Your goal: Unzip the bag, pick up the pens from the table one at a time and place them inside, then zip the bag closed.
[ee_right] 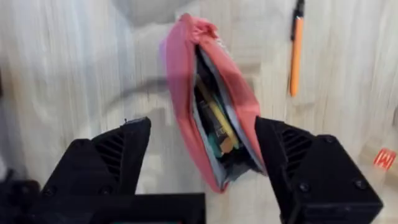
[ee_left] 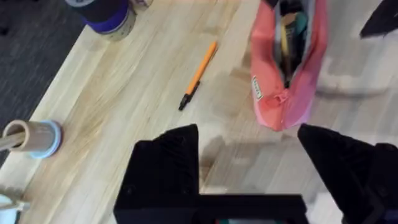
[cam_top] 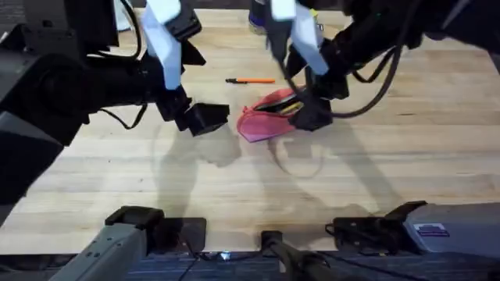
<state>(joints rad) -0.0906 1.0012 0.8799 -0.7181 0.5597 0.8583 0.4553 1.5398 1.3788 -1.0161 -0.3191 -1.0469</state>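
The pink bag (cam_top: pixel 262 121) lies mid-table with its zipper open; inside it (ee_right: pixel 214 118) I see yellowish and teal items. An orange pen with a black end (cam_top: pixel 250 80) lies on the table (cam_top: pixel 234 187) just beyond the bag, and it is also in the left wrist view (ee_left: pixel 199 73) and the right wrist view (ee_right: pixel 296 50). My left gripper (cam_top: pixel 205 119) hovers left of the bag, open and empty (ee_left: pixel 249 134). My right gripper (cam_top: pixel 311 115) is above the bag's right end, open, with nothing between its spread fingers (ee_right: pixel 204 124).
A dark blue cup (ee_left: pixel 106 14) stands near the table's far edge, and a small wooden cup with a stick in it sits to its left. The near half of the table is bare wood. Both arm bases are at the front edge.
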